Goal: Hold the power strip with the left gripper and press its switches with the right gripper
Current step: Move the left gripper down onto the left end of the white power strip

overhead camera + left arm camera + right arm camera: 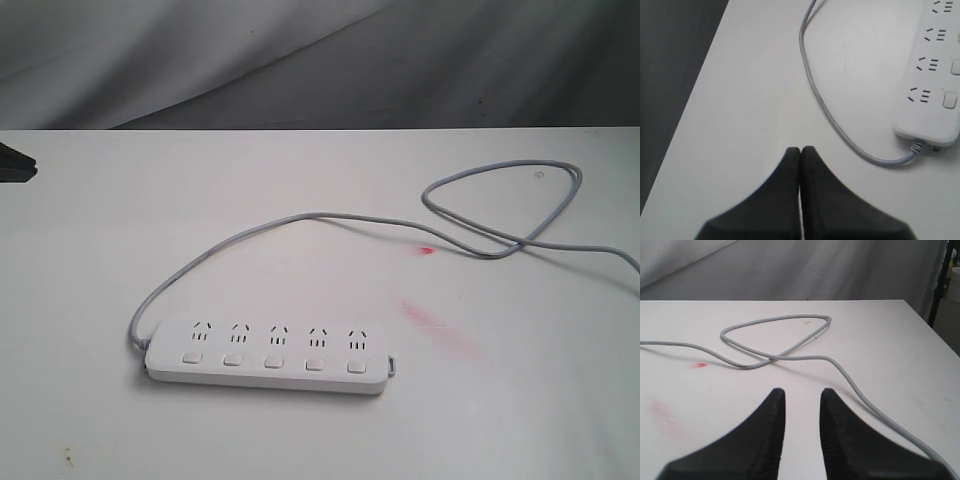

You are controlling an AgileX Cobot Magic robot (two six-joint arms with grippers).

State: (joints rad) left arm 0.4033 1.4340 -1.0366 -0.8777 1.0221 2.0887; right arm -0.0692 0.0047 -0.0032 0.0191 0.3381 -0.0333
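The power strip (255, 346) lies flat near the front of the worktop (90, 260), its switches (273, 362) facing up in a row and untouched. Its grey cord (300, 217) loops away behind. The left tool (800, 150) hovers off the cord end, fingers pressed together. The right tool (802, 393) hangs slightly parted over the cord loop, holding nothing. I'd open the left first and pin that near end, clear of the buttons. No brand or lettering is legible.

Exterior camera looks down at the power strip (255, 347) from its switches (273, 362) side; left wrist camera hangs close over its cord (821, 102) exit; right wrist camera skims the cord's loop.
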